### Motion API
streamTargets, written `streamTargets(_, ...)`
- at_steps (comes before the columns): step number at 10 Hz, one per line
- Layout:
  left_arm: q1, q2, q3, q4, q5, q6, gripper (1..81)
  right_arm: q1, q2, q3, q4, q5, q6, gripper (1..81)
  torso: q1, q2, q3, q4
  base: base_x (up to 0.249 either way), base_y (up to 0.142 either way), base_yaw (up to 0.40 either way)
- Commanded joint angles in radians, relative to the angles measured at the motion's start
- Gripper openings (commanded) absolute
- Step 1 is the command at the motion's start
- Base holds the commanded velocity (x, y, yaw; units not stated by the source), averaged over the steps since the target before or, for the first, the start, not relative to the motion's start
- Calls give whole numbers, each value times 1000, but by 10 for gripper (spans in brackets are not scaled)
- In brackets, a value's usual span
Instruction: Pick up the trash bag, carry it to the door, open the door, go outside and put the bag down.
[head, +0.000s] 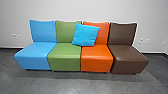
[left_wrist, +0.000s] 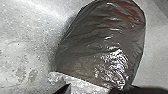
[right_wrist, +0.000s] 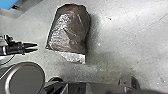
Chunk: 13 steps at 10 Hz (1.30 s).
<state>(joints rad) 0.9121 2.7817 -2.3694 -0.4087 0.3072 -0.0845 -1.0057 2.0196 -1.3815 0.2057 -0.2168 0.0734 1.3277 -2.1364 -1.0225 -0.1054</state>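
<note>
The grey, thin plastic trash bag (right_wrist: 68, 30) lies on the mottled grey floor (right_wrist: 120, 27), its pale, crinkled plastic neck (right_wrist: 75, 57) on the side nearer the robot's dark base (right_wrist: 107, 88), while the row of low blue, green, orange and brown padded seats (head: 64, 63) stands beyond it. The black, slim-fingered left hand (right_wrist: 37, 47) is released, its fingers a little apart with nothing between them, beside the bag; whether the right hand is released or clenched I cannot tell. The pick-up looks like the step in hand, and the chief risk is a poor bite: the neck is short and loose, so fingers closing too high would take only a wisp that slips out under the load. Reaching too far past the neck is no better, since hard tips could puncture or split the taut film over the bag's bulging body. Coming in too low, the hand might scrape the floor or shove the bag along. Should the lift be too shallow, the slack bottom would probably drag, and driving forward could push it under the base. With the seats this near the bag, a quick turn could swing the load into them.
</note>
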Motion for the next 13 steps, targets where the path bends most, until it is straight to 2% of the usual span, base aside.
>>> streamTargets(1,-115,-3,10,-22,62,-6,811,75,-51,26,24,-56,2,811,64,-99,0,0,0,0,0)
streamTargets(2,-123,-3,10,-28,66,-6,811,75,-51,24,24,-56,2,811,76,-118,0,0,0,0,0)
streamTargets(3,-135,-3,12,-36,70,-6,811,75,-48,24,23,-56,2,811,29,-44,0,0,0,0,0)
streamTargets(4,-147,-5,15,-42,75,-6,811,75,-46,26,23,-56,2,811,51,-81,-94,0,0,0,0)
streamTargets(6,-166,-3,16,-42,76,-6,811,75,-42,26,23,-56,2,811,64,-105,-120,0,0,0,0)
streamTargets(8,-184,1,18,-44,76,-6,811,75,-32,26,20,-56,2,811,69,-111,-187,0,0,0,0)
streamTargets(9,-196,0,18,-45,81,-6,811,75,-31,23,21,-58,2,811,70,-111,-128,0,0,0,0)
streamTargets(11,-232,0,18,-45,110,-17,811,80,-25,23,20,-58,2,811,71,-110,-168,0,0,0,0)
streamTargets(12,-253,-2,18,-47,110,-24,811,80,-25,21,20,-58,2,811,135,-211,-177,0,0,0,0)
streamTargets(13,-264,-5,18,-62,112,-26,811,80,-25,21,21,-58,2,811,136,-211,-178,0,0,0,0)
